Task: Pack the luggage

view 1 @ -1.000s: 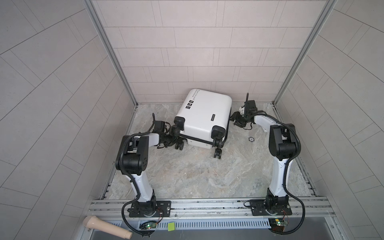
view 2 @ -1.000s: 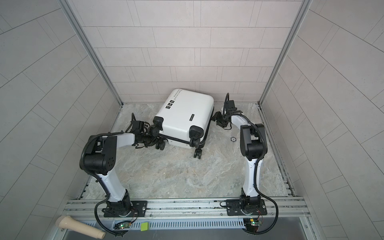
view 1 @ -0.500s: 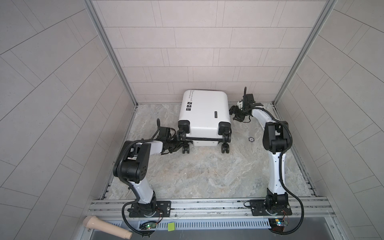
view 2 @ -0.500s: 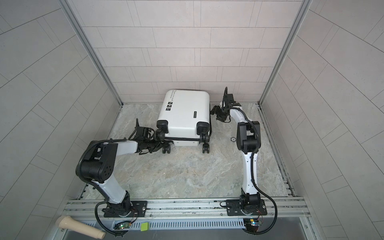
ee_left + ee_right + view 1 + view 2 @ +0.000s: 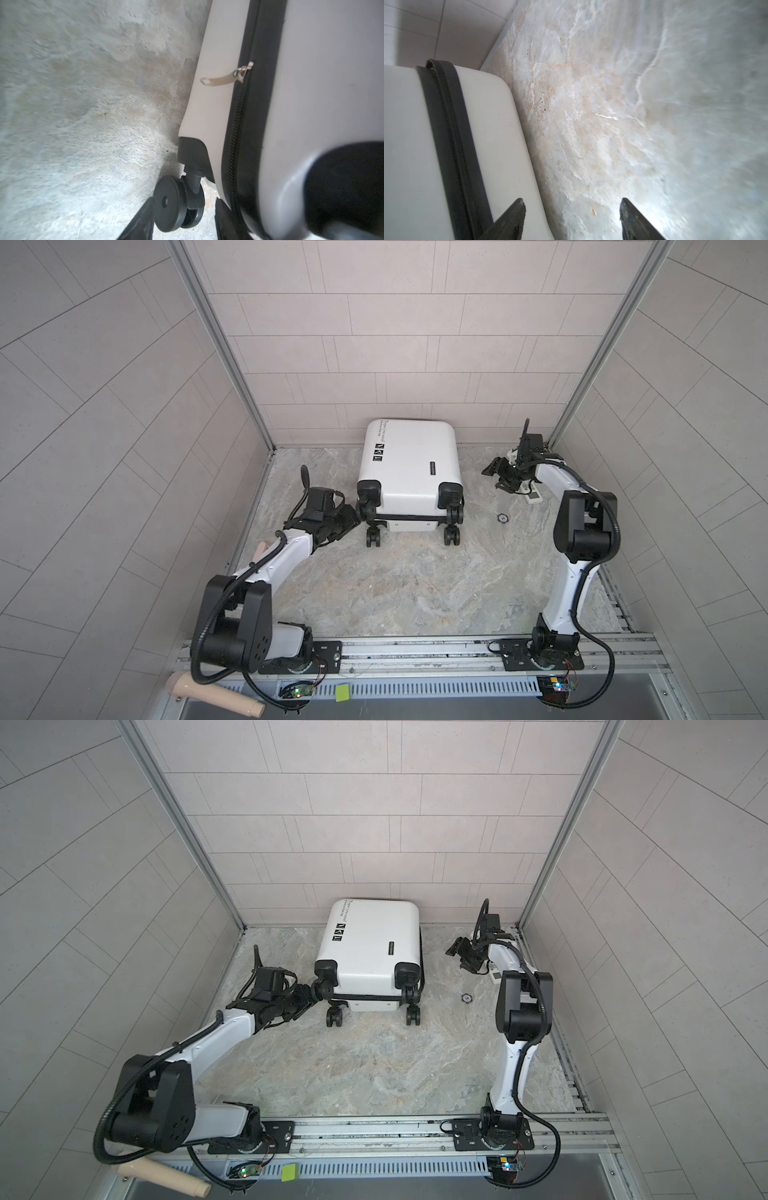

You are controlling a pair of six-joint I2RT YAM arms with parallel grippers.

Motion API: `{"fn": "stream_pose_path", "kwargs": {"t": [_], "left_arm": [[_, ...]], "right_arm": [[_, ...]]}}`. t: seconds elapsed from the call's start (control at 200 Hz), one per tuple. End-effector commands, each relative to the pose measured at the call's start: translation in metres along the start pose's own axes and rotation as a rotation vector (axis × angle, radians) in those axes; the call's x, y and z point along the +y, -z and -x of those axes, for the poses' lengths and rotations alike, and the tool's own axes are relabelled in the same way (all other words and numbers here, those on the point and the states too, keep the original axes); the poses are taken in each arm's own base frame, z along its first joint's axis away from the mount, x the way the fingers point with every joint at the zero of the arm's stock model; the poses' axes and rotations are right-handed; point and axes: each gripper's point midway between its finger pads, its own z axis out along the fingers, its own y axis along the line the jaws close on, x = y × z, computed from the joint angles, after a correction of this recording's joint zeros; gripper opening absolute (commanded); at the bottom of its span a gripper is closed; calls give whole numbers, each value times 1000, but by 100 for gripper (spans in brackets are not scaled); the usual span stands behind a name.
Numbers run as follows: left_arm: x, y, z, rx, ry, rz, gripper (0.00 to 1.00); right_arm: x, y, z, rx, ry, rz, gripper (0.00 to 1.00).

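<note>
Worktop (image 5: 415, 593) carries the luggage (image 5: 409, 464), closed and lying flat at far centre by the back wall, with its wheels facing near. The left end effector (image 5: 182, 220) sits at the near-left corner, fingers apart on either side of a wheel (image 5: 168, 204), not clamped. The right end effector (image 5: 495, 477), right of the luggage and clear of it, is spread apart and empty.

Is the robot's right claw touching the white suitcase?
Apart. In a top view, a strip of bare floor shows between the right gripper and the luggage.
</note>
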Motion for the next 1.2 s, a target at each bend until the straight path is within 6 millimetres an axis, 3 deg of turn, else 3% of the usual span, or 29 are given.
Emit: {"fn": "stream_pose_path", "kwargs": {"t": [0.0, 0.175, 0.33, 0.47, 0.65, 0.861, 1.191], "left_arm": [[18, 20, -6, -40, -19, 84, 55], [30, 43, -18, -92, -32, 91, 62], [44, 41, -44, -84, -10, 48, 66], [41, 34, -60, -106, -41, -17, 70], [20, 19, -72, -126, -148, -73, 75], [7, -1, -79, -140, -204, -121, 78], [-7, -32, -84, -142, -254, -140, 79]], "right_arm": [[11, 25, -11, -73, 51, 8, 73], [-10, 50, -54, -104, 51, -17, 72], [-41, 59, -107, -84, 60, -51, 73], [-61, 52, -157, -40, 82, -56, 74], [-54, 35, -211, -11, 180, -34, 76], [-36, 26, -237, -25, 228, 16, 83], [-3, 6, -247, -11, 256, 60, 84]]}}
